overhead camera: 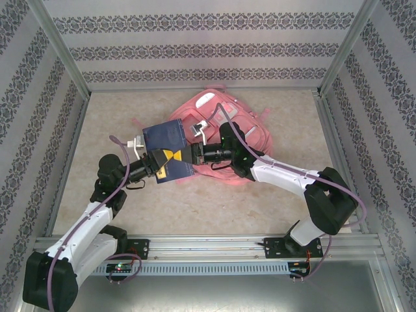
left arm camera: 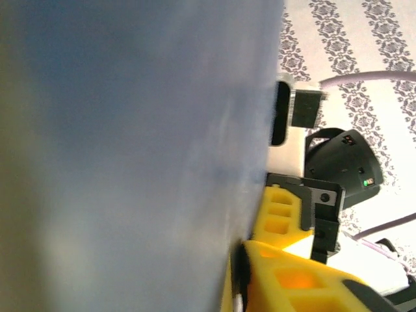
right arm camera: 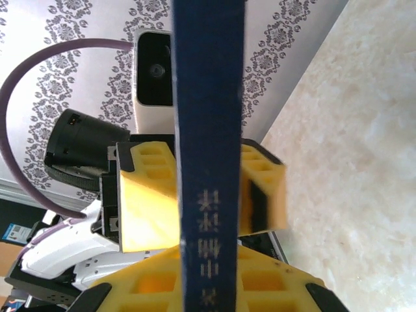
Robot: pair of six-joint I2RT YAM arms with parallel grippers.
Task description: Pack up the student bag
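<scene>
Beige tabletop (overhead camera: pixel 195 208): student bag (overhead camera: pixel 250 120) lying far.
Left gripper (overhead camera: pixel 170 159) is closing on the blue book (overhead camera: pixel 166 135) in the right gripper for handover.

The book (overhead camera: pixel 166 138) hung over the table (overhead camera: pixel 195 208), the left gripper (overhead camera: pixel 168 160) reaching it from the left, the right gripper (overhead camera: pixel 188 155) from the right, their fingers close together; the bag (overhead camera: pixel 242 123) lay behind, to the right.
</scene>
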